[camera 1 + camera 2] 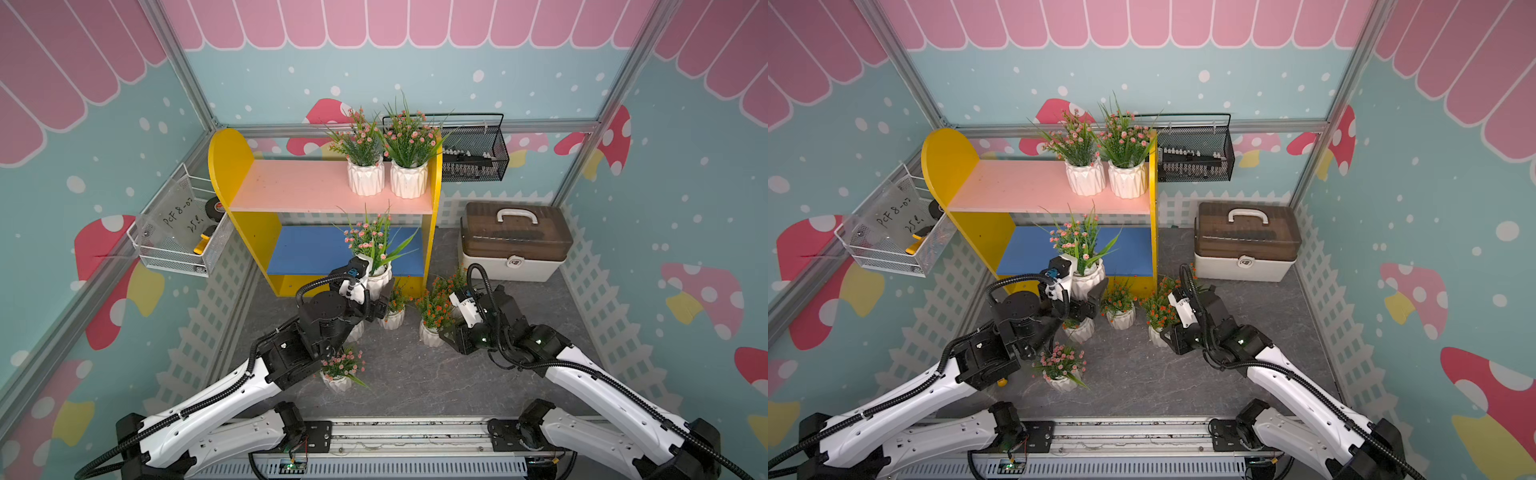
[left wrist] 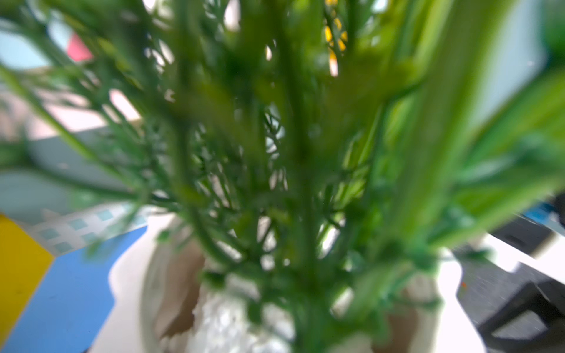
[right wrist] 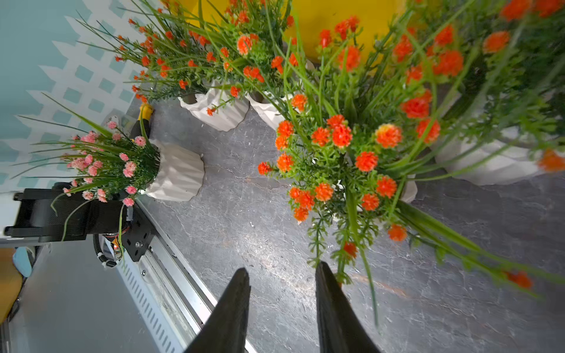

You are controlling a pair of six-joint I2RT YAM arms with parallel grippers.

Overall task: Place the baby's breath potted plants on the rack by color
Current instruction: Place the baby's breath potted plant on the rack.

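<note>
The left gripper (image 1: 375, 291) is clamped on the white pot of a pink-blossom baby's breath plant (image 1: 380, 275), held upright in front of the rack's (image 1: 228, 162) blue lower board (image 1: 307, 249). Two more pink plants (image 1: 365, 176) stand at the right end of the pink upper board (image 1: 291, 187). To finish well, raise the pot clear of that board's near edge, keep it level, and set it just left of the pair without snagging their sprigs. The right gripper (image 3: 282, 268) hangs with parted, empty jaws near an orange-blossom plant (image 3: 342, 152).

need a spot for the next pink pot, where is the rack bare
Pink upper board is bare from the yellow left panel to the two pink plants at its right end. Crowded: the floor by the orange plants.
</note>
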